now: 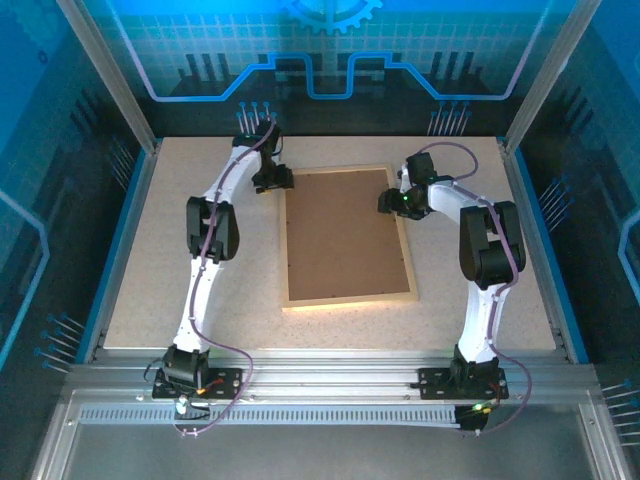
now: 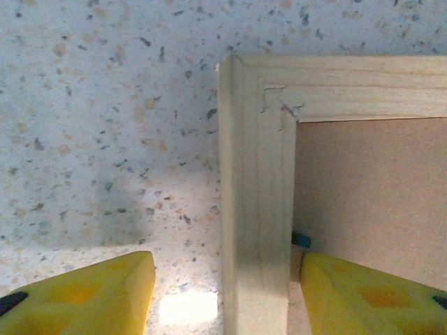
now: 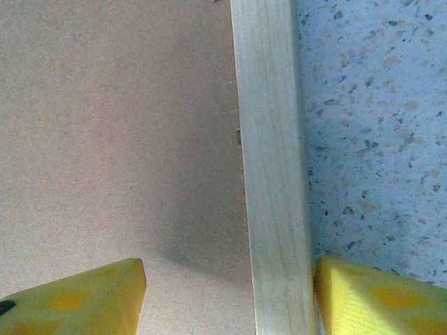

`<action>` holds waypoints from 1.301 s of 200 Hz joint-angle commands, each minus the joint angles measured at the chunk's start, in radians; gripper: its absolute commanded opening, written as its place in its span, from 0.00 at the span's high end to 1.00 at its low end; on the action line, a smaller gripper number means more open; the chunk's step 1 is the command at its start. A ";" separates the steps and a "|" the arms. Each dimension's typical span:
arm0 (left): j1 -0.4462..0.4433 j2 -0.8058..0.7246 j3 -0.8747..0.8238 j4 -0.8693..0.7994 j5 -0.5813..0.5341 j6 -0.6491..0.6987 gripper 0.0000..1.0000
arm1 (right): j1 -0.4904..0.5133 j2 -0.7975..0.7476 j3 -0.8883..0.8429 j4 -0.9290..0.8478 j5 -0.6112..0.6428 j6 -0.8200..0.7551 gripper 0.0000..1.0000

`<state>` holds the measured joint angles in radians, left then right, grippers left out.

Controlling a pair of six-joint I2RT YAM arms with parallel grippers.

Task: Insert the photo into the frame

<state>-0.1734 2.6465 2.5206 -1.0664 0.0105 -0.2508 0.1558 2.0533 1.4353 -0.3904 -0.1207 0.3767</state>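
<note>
Pale wooden frame (image 1: pixel 350 299), plain brown backing board (image 1: pixel 345 235), speckled off-white table (image 1: pixel 150 250), yellow fingers (image 2: pixel 91 293).

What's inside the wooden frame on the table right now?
A plain brown backing board fills the frame from rail to rail. Anything lying under that board is covered, so I cannot tell whether something is beneath it.
</note>
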 commanded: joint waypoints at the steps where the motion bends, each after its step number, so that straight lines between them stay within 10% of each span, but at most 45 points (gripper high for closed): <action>1: -0.011 0.086 0.017 -0.157 -0.016 0.036 0.41 | -0.003 -0.031 -0.007 0.000 -0.042 0.014 0.34; 152: 0.030 -0.343 -0.166 0.140 0.139 -0.048 0.23 | 0.021 -0.224 0.010 -0.131 0.062 -0.047 0.31; 181: 0.060 -0.530 -0.401 0.278 0.123 -0.059 0.01 | 0.089 -0.269 -0.005 -0.174 0.087 -0.018 0.30; 260: 0.082 -0.984 -1.224 0.710 0.219 -0.220 0.01 | 0.306 -0.344 -0.137 -0.381 0.278 0.033 0.32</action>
<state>-0.0887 1.7699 1.4937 -0.5247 0.1562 -0.3756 0.4522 1.7599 1.3655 -0.6239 0.0429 0.3954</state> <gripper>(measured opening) 0.988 0.684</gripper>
